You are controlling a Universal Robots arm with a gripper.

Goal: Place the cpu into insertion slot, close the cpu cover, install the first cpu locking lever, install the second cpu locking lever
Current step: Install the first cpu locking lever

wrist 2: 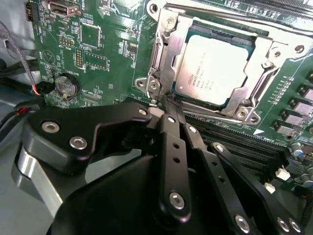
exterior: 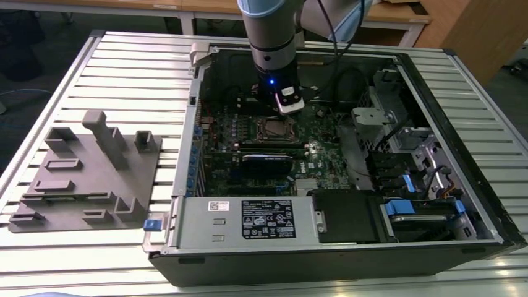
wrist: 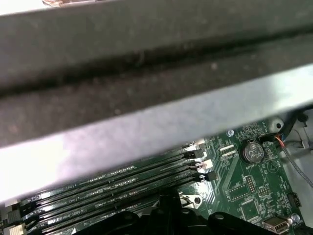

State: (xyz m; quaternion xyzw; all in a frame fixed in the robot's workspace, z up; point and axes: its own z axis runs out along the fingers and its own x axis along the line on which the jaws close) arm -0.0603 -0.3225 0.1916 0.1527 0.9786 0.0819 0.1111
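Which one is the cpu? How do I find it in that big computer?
Look inside the open black computer case at the large green circuit board. Near its middle lies a thin silvery metal square frame; the small flat silvery-grey square chip in its window is the cpu. Nothing nearby is as smooth and pale.

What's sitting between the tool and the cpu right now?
In the second wrist view, one silvery side of the cpu cover, lying down over the socket, sits between the tool and the cpu.
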